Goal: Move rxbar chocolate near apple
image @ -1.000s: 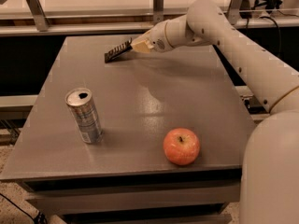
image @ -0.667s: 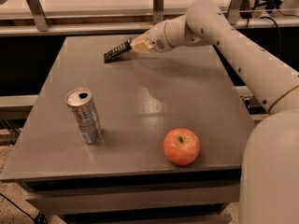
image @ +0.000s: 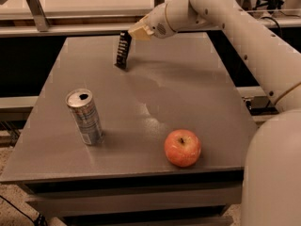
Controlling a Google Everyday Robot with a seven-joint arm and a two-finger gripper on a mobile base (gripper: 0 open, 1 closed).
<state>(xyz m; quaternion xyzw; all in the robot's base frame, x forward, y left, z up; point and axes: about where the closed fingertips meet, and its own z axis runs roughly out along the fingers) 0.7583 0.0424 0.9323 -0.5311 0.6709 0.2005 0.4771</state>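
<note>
The rxbar chocolate (image: 123, 50) is a thin black bar with white text. It hangs nearly upright from my gripper (image: 135, 33) at the back middle of the grey table (image: 197, 98), its lower end touching or just above the tabletop. My gripper is shut on the bar's top end. The red-orange apple (image: 182, 148) sits near the table's front edge, right of centre, far from the bar.
A silver drink can (image: 84, 117) stands upright at the front left of the table. My white arm (image: 244, 27) reaches in from the right, over the table's back right corner. A rail and another surface lie behind the table.
The bar slanted down at the back of the table, held by one end in my gripper. Now it is raised by one end, hangs nearly upright, and has shifted slightly toward the front.
</note>
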